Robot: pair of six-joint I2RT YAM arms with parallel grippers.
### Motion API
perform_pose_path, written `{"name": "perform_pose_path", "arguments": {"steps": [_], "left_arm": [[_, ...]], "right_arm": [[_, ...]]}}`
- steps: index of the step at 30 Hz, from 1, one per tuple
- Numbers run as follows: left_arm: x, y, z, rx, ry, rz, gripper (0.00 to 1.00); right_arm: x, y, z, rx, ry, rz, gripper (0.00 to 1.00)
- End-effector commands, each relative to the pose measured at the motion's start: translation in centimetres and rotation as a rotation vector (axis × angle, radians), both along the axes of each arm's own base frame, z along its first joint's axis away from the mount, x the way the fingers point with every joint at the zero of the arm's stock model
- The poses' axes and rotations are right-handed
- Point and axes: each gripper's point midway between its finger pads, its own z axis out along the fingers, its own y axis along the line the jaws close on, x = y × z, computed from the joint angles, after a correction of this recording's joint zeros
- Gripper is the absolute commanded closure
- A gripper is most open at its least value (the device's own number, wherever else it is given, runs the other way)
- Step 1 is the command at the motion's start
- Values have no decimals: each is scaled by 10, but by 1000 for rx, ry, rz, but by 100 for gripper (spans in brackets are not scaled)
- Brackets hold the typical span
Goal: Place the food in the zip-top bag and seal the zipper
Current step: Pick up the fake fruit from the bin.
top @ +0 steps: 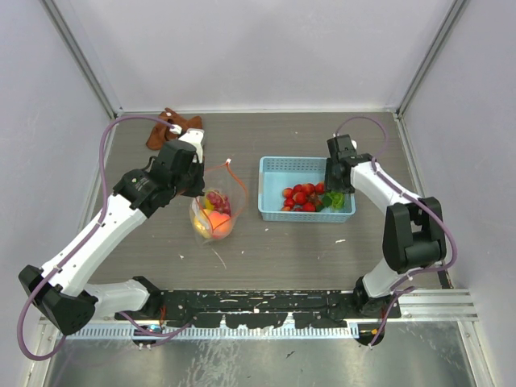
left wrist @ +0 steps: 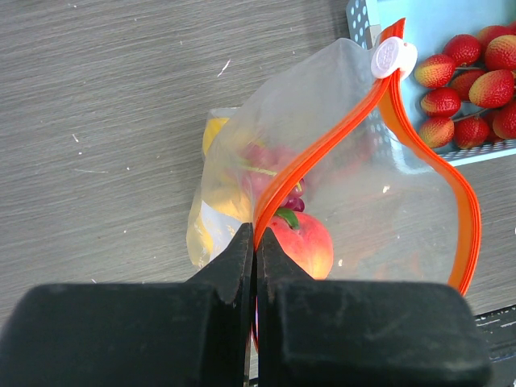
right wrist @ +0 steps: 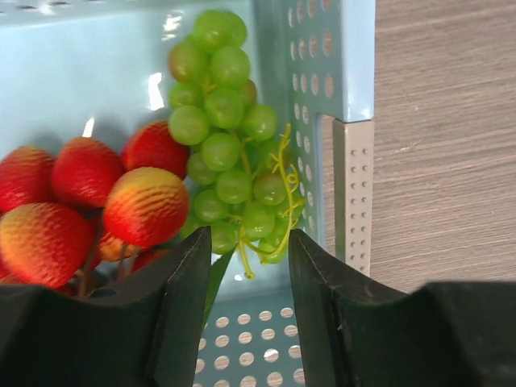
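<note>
The left fingers [left wrist: 242,260] are clenched at the lower centre of the left wrist view, pinching the zipper [left wrist: 322,145], the orange-red strip of the zip-top bag [left wrist: 379,210]. From that pinch one run of the strip climbs to the upper right and ends at the white slider tab [left wrist: 393,58]. The other run bows out to the right, so the bag's mouth stands unsealed. Through the clear plastic show an orange-pink peach [left wrist: 306,242], yellow pieces [left wrist: 216,197] to its left and a few purple grapes [left wrist: 293,203] just above it. In the top view the bag sits left of centre on the grey tabletop [top: 274,250], held upright by the left arm.

Just beyond and to the right is the light-blue basket [top: 278,171], apart from the bag. Red strawberries [top: 300,197] crowd its near part, and green grapes [top: 333,200] lie in its lower right corner. The right fingers [right wrist: 189,282] are parted, gripping nothing. They hang inside the basket over the green grape bunch, whose lowest grapes show in the gap between them. The strawberries lie at left in that view and the perforated basket wall stands just to the right.

At the upper left of the top view, by the back edge of the tabletop, lies a brown cloth [top: 165,129], well apart from the bag.
</note>
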Motion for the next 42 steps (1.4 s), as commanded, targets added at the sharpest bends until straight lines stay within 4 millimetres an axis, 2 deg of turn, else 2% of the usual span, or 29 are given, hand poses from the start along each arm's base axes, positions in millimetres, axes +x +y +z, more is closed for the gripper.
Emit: {"name": "perform_pose_path", "arguments": {"steps": [1, 6, 11, 17, 19, 21, 30, 35, 42], "left_arm": [[7, -3, 22, -40, -57, 2, 100], [7, -3, 23, -39, -57, 1, 100], [7, -3, 22, -38, -56, 2, 100], [7, -3, 22, -38, -56, 1, 100], [7, -4, 21, -38, -54, 0, 100], [7, -3, 21, -37, -54, 1, 100], [7, -4, 21, -40, -53, -3, 100], [6, -4, 21, -41, -54, -4, 100], [6, -5, 22, -44, -54, -5, 100]], "right_arm": [[8, -12, -11, -24, -10, -53, 52], [9, -14, -28, -37, 18, -63, 53], [11, -6, -47, -5, 61, -44, 46], [15, -2, -60, 4, 79, -32, 40], [14, 3, -63, 29, 92, -16, 41], [14, 4, -62, 33, 90, -14, 45], [17, 1, -22, 33, 10, -19, 76], [18, -5, 8, 10, -53, -38, 83], [17, -7, 56, 15, -137, -31, 86]]}}
